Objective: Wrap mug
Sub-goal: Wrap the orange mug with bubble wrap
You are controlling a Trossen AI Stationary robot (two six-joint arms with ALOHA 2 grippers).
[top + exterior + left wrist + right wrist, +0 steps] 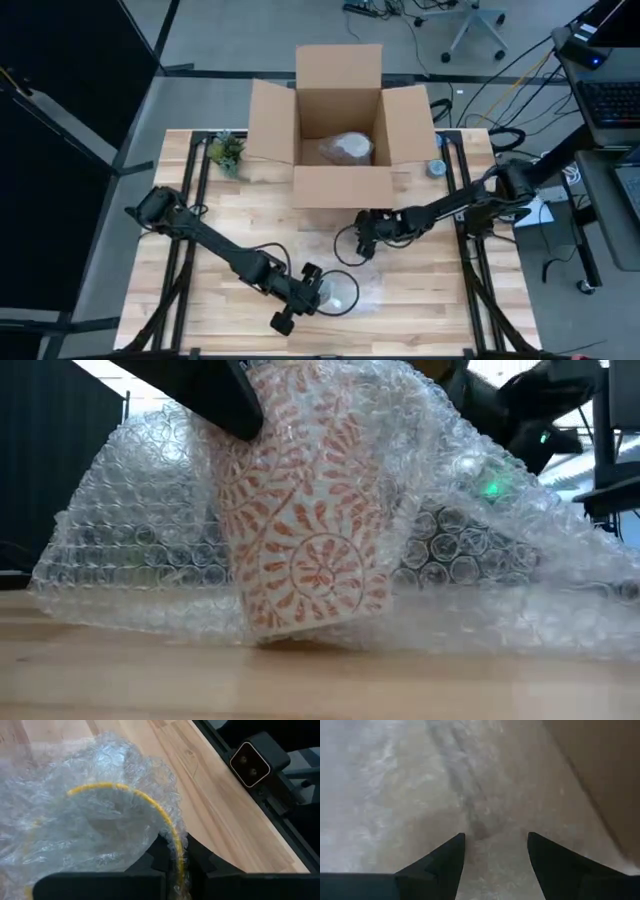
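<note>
One orange-patterned mug [305, 520] stands seemingly tilted; bubble wrap [130, 550] drapes it.

Grey floor [250, 25] beyond the table, office chair base [475, 25], cables, dark partition [60, 60] at left.

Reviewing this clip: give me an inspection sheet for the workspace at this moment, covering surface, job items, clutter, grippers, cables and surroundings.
Surface: wooden table, bare wood showing.
Job's things: mug with orange leaf pattern, draped in bubble wrap; open cardboard box holding a wrapped bundle.
Clutter: small plant; tape roll.
Grippers: left gripper shut on the mug rim and wrap; right gripper open over the wrap.
Cables: cables on the floor at the right.
Surroundings: office chair; keyboard.
</note>
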